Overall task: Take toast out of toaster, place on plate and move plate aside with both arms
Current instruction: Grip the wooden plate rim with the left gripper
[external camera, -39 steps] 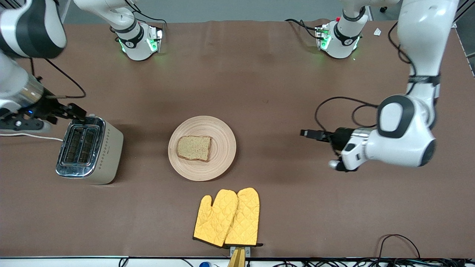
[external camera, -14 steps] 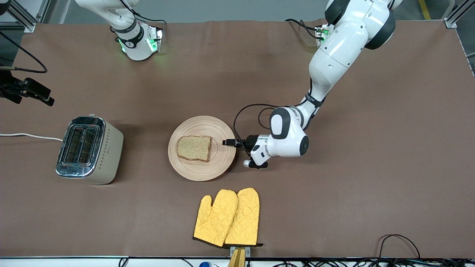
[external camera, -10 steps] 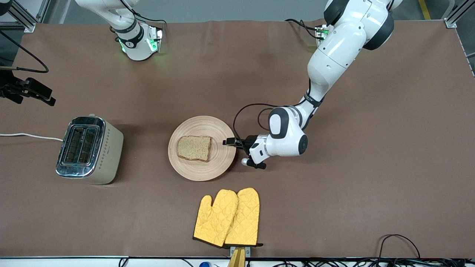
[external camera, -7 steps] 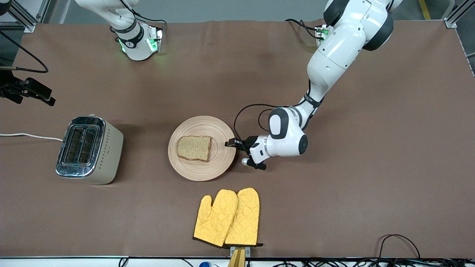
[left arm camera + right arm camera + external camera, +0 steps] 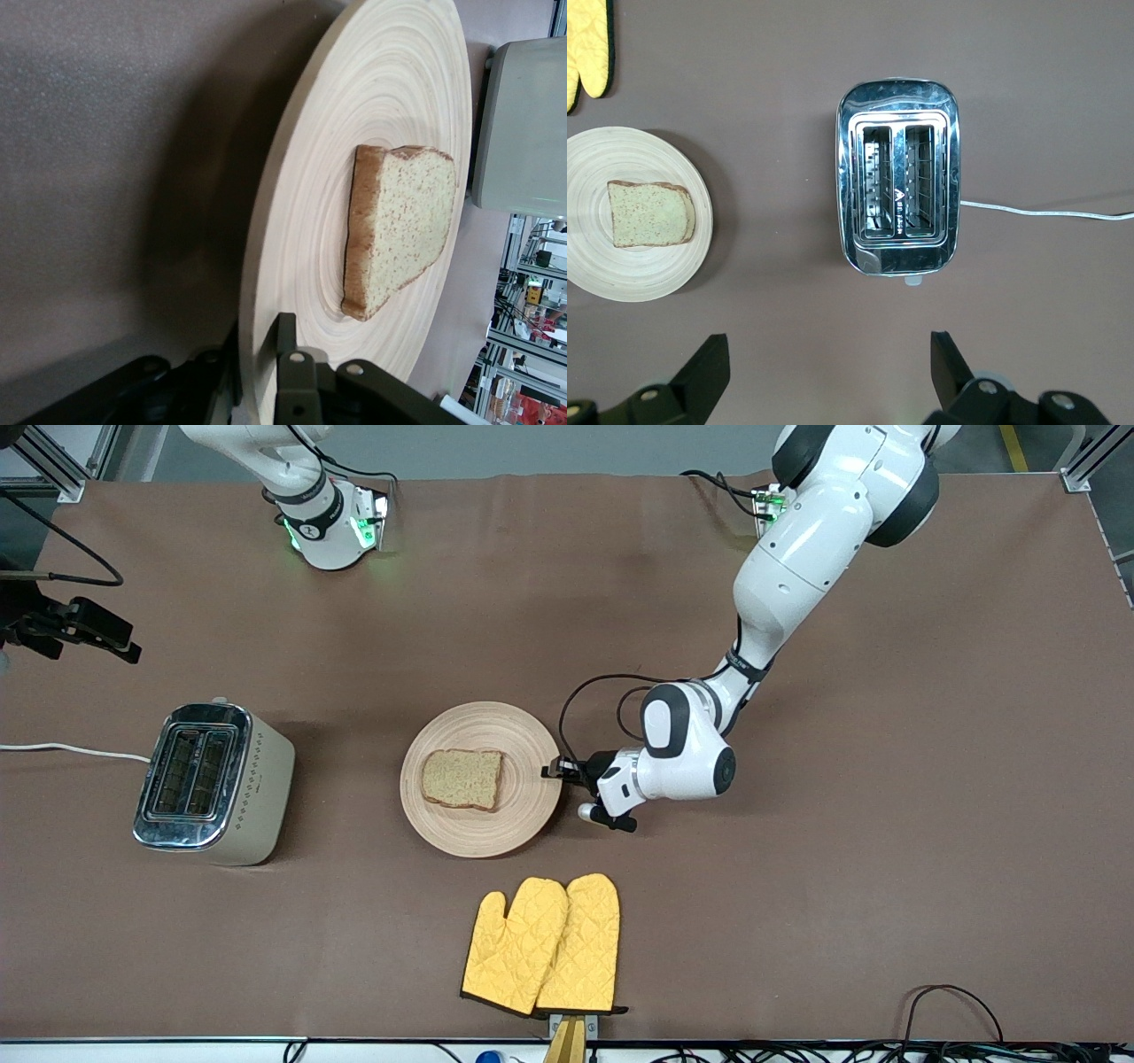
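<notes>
Your left gripper (image 5: 555, 770) is pinching the rim of the plate (image 5: 523, 815) at the side toward the left arm's end of the table; in the left wrist view one finger (image 5: 288, 367) lies on the plate's top face and the other sits under the rim. The toast (image 5: 462, 779) lies flat near the middle of the plate, apart from those fingers, crust edge turned toward them.

Your right gripper (image 5: 97, 627) hangs high over the right arm's end of the table, waiting, with its fingers (image 5: 704, 372) spread wide; below it you see the toaster (image 5: 902, 189), both slots empty.

Around the plate you have the toaster toward the right arm's end, well apart from the rim, with its white cord (image 5: 62, 751) running off the table edge. A pair of yellow oven mitts (image 5: 545, 946) lies nearer the front camera than the plate, close to the table's near edge. Bare brown table (image 5: 886, 850) stretches toward the left arm's end, and more lies between the plate and the arm bases.
</notes>
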You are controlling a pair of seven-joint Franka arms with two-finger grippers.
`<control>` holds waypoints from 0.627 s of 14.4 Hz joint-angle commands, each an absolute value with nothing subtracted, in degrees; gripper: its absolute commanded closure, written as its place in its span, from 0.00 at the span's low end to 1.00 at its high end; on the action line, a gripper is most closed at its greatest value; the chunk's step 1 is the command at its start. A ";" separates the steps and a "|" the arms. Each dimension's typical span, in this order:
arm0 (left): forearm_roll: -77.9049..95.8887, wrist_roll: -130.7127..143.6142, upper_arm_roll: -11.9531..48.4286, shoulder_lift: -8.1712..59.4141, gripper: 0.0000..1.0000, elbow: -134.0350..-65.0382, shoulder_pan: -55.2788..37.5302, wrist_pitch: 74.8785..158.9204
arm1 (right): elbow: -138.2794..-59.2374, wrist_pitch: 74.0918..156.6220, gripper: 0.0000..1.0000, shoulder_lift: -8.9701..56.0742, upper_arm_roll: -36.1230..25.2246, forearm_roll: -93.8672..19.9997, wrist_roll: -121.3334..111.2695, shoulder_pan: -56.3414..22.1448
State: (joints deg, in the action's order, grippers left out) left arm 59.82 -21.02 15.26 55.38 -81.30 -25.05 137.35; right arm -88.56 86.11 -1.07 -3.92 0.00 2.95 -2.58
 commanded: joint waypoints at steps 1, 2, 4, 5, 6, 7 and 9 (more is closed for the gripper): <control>61.08 -21.71 15.21 55.90 0.94 -80.33 -25.05 137.90 | -87.36 85.17 0.00 -0.70 -3.51 -0.09 2.73 -1.50; 61.08 -21.36 15.21 55.90 0.97 -80.33 -24.96 137.90 | -87.36 85.17 0.00 -0.70 -3.69 0.00 2.72 -1.49; 61.35 -20.74 15.29 55.55 0.99 -80.33 -24.70 137.90 | -87.45 85.08 0.00 -0.70 -3.78 0.09 2.81 -1.41; 61.52 -20.31 15.21 55.37 1.00 -80.42 -24.35 137.73 | -87.36 85.08 0.00 -0.79 -3.78 0.09 2.81 -1.41; 61.44 -19.43 15.29 55.11 1.00 -80.33 -23.74 137.55 | -87.36 85.08 0.00 -0.70 -3.78 0.09 3.16 -1.41; 61.44 -19.16 15.38 55.02 1.00 -80.33 -23.21 137.20 | -87.36 84.99 0.00 -0.79 -3.78 0.09 3.16 -1.41; 61.43 -19.07 15.47 54.23 1.00 -80.33 -22.85 137.02 | -87.36 84.99 0.00 -0.79 -3.69 0.00 3.16 -1.41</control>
